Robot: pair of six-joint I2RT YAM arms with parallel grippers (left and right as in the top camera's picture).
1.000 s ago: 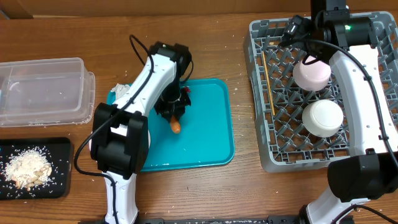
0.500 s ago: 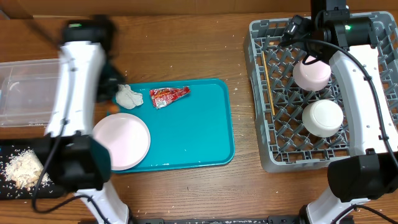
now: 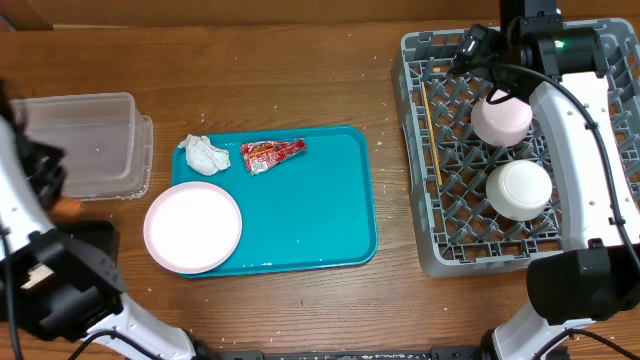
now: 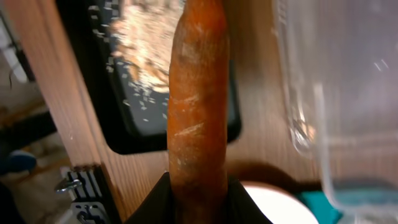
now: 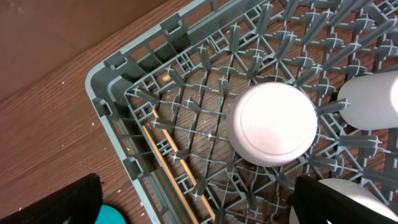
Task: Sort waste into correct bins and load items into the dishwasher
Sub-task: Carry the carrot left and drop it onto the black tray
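One carrot (image 4: pixel 199 112) stands clamped between the two narrowed fingers of the left claw (image 4: pixel 199 200), its tip pointing away from the wrist. Past that tip lies one black tray (image 4: pixel 124 124) bearing a single heap of pale scraps (image 4: pixel 146 43) ringed by loose crumbs. One clear tub (image 3: pixel 80 140) sits just beside the claw on the other flank. From overhead the carrot shows as an orange spot between tub and black tray, at the table's (image 3: pixel 300 90) far left edge.

Farther from this claw, toward the middle of the table, is one teal tray (image 3: pixel 320 215). It carries one crumpled napkin (image 3: pixel 205 154) and one red wrapper (image 3: pixel 270 155) near its far edge. One round plate (image 3: pixel 192 227) overhangs its near corner, the corner closest to the claw.

Well apart, across the table, the right claw (image 5: pixel 196 186) hangs with its jaws spread wide and nothing between them, over a corner of the one grey rack (image 3: pixel 450 215). Two upturned bowls (image 3: pixel 502 120) rest on the pegs, one right below the claw, the other (image 3: pixel 518 190) beyond it. A pair of chopsticks (image 3: pixel 430 135) lies along the rack wall, off to one finger's side. A third white piece (image 5: pixel 373 99) shows at the wrist view's edge, too cropped to name.
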